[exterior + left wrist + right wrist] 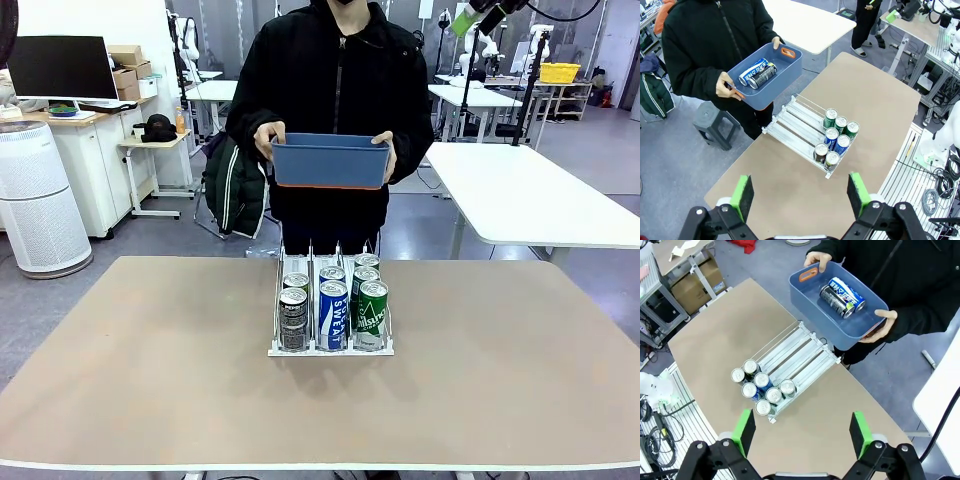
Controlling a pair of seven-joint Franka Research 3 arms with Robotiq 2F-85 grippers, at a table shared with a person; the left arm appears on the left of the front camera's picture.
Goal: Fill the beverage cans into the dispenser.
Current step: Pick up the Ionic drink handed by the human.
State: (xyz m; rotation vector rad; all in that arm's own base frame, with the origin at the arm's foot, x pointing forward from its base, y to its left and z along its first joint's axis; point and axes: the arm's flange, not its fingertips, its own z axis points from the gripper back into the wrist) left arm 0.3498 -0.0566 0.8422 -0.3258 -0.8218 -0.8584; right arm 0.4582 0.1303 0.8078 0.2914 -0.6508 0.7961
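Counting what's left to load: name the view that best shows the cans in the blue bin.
Right wrist view: it looks down into the blue bin, both lying cans clear. Left wrist view shows them smaller. Front view: the bin's wall hides them.

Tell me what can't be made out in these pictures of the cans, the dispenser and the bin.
- Front view: the inside of the blue bin the person holds, hidden by its near wall.
- Front view: labels of the rear cans in the dispenser, covered by the front cans.
- Right wrist view: print on the dark can lying in the bin, too small to read.
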